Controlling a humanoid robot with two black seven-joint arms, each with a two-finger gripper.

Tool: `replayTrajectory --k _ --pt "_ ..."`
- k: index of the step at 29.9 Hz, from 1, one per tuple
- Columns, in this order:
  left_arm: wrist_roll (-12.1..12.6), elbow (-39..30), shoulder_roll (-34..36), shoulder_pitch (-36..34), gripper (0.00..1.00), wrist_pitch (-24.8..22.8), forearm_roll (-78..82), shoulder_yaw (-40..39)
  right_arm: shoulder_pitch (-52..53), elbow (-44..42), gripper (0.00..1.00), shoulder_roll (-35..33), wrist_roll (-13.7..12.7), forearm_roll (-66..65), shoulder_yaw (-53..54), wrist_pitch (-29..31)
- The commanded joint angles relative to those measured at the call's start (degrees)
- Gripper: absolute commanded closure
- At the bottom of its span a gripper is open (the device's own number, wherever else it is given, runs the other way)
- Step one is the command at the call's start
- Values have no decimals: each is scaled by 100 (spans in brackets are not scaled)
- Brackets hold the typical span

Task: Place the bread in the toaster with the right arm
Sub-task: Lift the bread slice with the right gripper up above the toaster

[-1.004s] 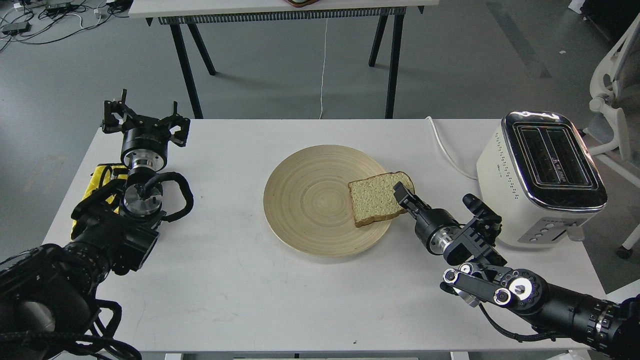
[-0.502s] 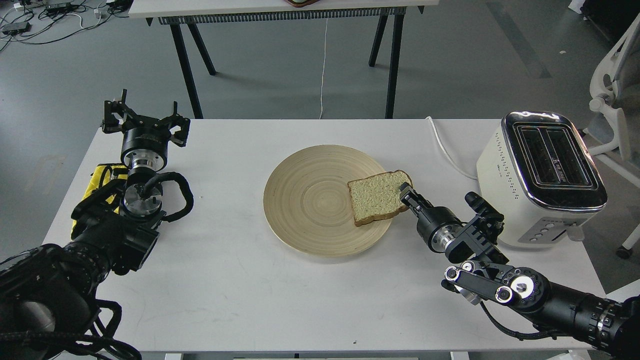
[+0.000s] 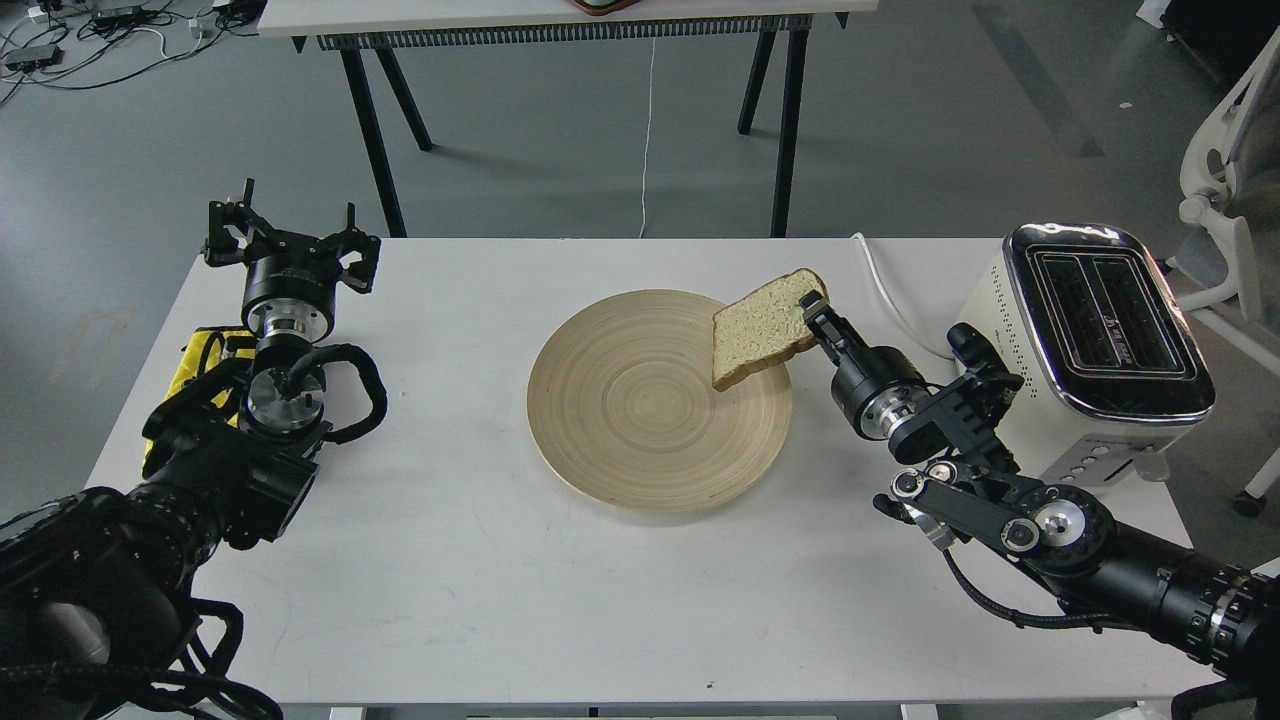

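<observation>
The bread (image 3: 757, 327), a tan slice with brown crust, hangs tilted in the air above the right edge of the round wooden plate (image 3: 640, 420). My right gripper (image 3: 815, 312) is shut on the slice's right crust edge and holds it clear of the plate. The cream-white toaster (image 3: 1085, 345) with chrome top and two black slots stands at the table's right end, to the right of the gripper. My left gripper (image 3: 290, 235) is open and empty at the table's far left, pointing away from me.
A yellow cloth (image 3: 200, 360) lies under my left arm at the left edge. The toaster's white cord (image 3: 890, 295) runs across the table behind my right gripper. Another table (image 3: 560, 20) stands on the floor beyond. A white chair (image 3: 1235, 190) stands right of the toaster.
My right gripper has lifted the bread off the plate, up and slightly away from me, and the slice now hangs tilted. The left arm has not moved.
</observation>
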Motion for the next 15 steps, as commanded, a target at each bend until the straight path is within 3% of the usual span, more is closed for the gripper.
replayTrajectory --k 1,7,15 --pt "0 0 0 0 0 0 -1 0 175 468 95 -412 1 -47 227 0" --pt "0 0 0 0 0 0 -1 0 500 715 95 -1387 1 -39 227 0" --pt "0 0 0 0 0 0 -1 0 544 1628 95 -3487 10 -30 236 0"
